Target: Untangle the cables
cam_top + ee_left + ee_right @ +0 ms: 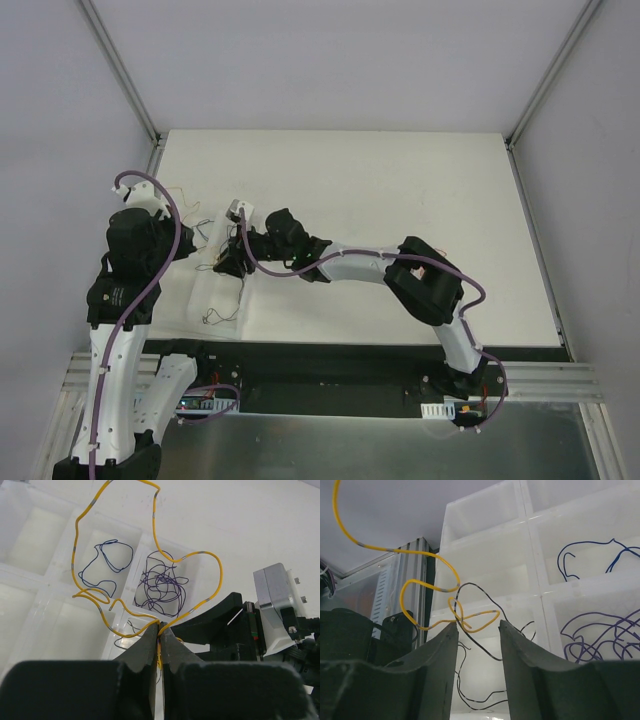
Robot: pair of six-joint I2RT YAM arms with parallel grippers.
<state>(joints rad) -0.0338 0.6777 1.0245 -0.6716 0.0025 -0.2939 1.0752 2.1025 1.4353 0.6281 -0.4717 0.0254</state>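
Yellow wire (74, 545) with short grey bands: pinched in the left end effector (159, 630), whose jaws are pressed together on it with no gap showing. From the pinch the wire rises in wide open loops above the tray (137, 550).

Tray: translucent white plastic, split into compartments, lying at the left side of the white surface (400, 180).

Contents seen from the left wrist view:
- dark blue wire (105, 562), a single loose curl, alone in one compartment
- purple tangle (161, 587), several strands heaped together, in the compartment just beside it
- black wire (131, 627), thin; part of it lies in the compartment below the purple one, half hidden by the left fingers

Right end effector (477, 630): jaws partly apart, with a clear gap between the two dark fingers (520, 660). A small loop of the yellow wire crosses just at the fingertips. The black wire (485, 596) passes over that loop and runs down through the gap towards the tray floor. Neither strand looks clamped. I cannot tell if the fingers touch the yellow loop.

Overhead view: the right arm reaches across to the left, with its end effector (232, 262) over the tray, close to the left arm.
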